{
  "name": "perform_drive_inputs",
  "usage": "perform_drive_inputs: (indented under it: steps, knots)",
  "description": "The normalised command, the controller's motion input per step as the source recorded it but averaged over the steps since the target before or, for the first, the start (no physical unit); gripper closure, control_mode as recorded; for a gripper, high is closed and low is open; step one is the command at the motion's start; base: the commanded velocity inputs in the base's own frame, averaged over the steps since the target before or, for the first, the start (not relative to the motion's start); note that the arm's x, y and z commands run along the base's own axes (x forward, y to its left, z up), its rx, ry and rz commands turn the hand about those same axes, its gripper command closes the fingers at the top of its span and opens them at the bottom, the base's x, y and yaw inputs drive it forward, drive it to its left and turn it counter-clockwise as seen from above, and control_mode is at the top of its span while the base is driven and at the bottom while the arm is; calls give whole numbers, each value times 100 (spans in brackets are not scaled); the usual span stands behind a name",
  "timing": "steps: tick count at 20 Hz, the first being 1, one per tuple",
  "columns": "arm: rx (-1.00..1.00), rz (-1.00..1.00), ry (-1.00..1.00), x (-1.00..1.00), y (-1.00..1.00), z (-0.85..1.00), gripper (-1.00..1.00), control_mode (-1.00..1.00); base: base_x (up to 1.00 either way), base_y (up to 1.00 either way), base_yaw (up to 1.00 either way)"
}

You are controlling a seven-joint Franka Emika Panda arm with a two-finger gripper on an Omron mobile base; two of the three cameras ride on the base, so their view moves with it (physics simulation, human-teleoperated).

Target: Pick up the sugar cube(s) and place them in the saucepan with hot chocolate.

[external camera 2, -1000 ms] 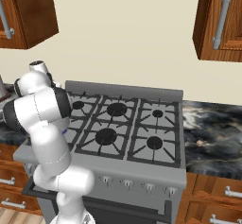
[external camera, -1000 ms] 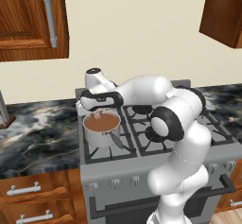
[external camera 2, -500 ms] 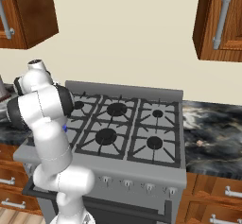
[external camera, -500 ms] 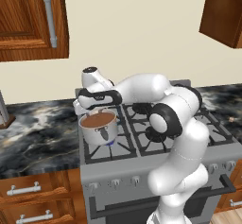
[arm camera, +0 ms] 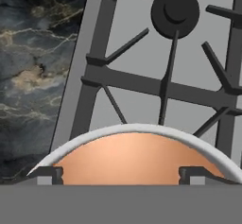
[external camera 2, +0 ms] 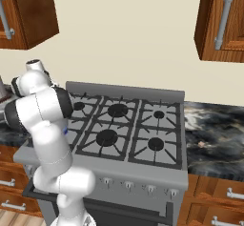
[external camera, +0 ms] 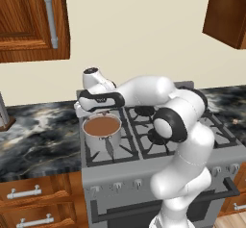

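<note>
Since a second ago the hand has barely moved, and the brown surface was already mostly open to the camera in the earlier left base view; the pan itself has not shifted on its burner. My read: that looks like a hover after a release over the liquid (no cube visible anywhere now, neither between the tips nor on the hot chocolate, so I can't confirm a drop, it may simply have sunk). Claw (arm camera: 120, 173) is spread, tips well apart with nothing between them. Pan sits on the front-left burner, near the stove's left edge, handle pointing toward the front edge. Relative to the claw: in the hand view the pan's rim and liquid lie directly under and between the tips, the back-left burner (arm camera: 175, 12) beyond; in the left base view the hand hovers just above the pan's rear rim, apart from it.
</note>
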Motion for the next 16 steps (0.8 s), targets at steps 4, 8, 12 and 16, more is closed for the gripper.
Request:
perform_drive_inputs:
  steps: [4,8,12,16]
  knots:
    - [1,0,-2,-21,-6,20,-100,-100,0,0,0]
    - [2,0,0,-18,-24,23,-100,-100,0,0,0]
    - [1,-5,0,-40,-50,21,-100,-100,0,0,0]
    - [0,-13,-4,-62,-78,18,-100,-100,0,0,0]
